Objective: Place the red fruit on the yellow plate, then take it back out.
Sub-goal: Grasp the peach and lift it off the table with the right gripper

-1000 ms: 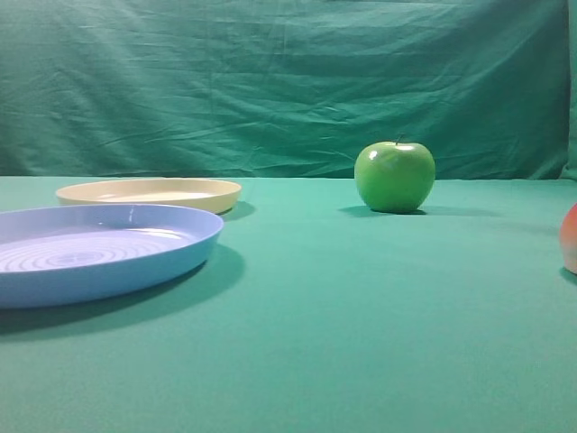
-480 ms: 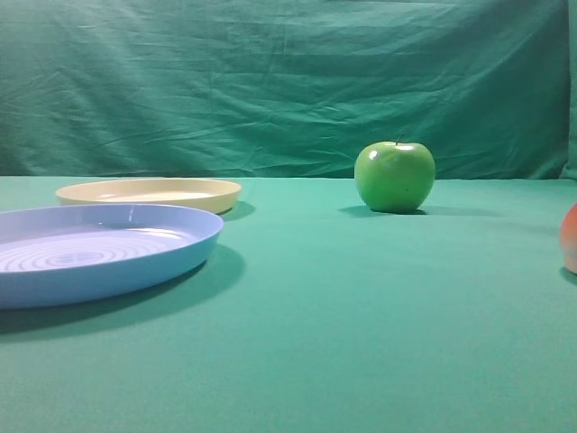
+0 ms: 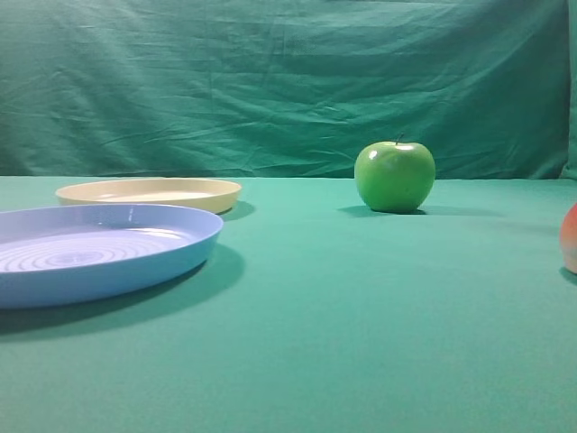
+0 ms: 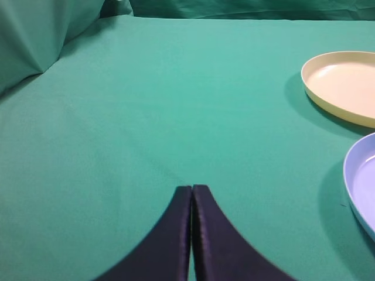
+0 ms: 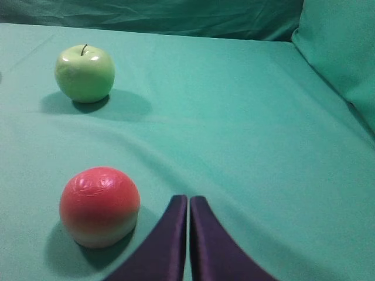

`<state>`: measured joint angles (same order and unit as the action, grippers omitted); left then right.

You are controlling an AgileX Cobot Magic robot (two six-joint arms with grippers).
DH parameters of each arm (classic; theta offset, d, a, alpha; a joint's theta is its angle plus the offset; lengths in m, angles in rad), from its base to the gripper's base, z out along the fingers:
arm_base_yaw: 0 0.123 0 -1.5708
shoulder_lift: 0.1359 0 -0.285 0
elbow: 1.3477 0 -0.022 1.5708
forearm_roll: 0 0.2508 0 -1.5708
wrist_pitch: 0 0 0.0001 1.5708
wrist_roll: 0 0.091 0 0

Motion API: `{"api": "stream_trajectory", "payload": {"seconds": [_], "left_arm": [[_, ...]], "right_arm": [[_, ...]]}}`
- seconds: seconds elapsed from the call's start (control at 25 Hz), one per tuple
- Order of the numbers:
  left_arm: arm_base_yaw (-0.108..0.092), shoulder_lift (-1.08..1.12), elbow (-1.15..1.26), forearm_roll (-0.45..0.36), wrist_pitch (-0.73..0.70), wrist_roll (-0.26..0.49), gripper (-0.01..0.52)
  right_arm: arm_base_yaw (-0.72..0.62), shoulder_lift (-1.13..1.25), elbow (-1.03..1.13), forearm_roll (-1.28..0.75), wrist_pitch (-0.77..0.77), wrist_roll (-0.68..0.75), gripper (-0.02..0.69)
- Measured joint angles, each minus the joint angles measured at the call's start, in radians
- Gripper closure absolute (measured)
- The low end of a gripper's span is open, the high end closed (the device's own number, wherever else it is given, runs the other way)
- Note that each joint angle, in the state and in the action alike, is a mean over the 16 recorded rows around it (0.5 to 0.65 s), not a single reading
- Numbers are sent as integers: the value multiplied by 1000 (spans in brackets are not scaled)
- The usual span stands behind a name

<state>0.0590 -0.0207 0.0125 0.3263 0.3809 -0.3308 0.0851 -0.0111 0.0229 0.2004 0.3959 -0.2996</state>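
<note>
The red fruit (image 5: 99,206) rests on the green cloth just left of my right gripper (image 5: 188,199), which is shut and holds nothing. In the high view only a sliver of the red fruit (image 3: 570,237) shows at the right edge. The yellow plate (image 3: 149,193) lies at the far left, behind the blue plate; the left wrist view shows this yellow plate (image 4: 343,86) at the upper right. My left gripper (image 4: 191,189) is shut over bare cloth, well to the left of both plates. Neither gripper appears in the high view.
A large light-blue plate (image 3: 95,250) with rings sits at the front left, its rim (image 4: 360,181) at the right of the left wrist view. A green apple (image 3: 394,176) stands mid-table, far behind the red fruit (image 5: 85,73). Folded green cloth rises behind and at the sides.
</note>
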Motion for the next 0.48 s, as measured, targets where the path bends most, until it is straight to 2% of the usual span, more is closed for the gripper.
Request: {"api": "stream_trajectory", "payload": {"seconds": [0.48], "left_arm": [[0,0,0,0,0,2,514]], "right_arm": [[0,9,-161,69,143,-21,665]]}}
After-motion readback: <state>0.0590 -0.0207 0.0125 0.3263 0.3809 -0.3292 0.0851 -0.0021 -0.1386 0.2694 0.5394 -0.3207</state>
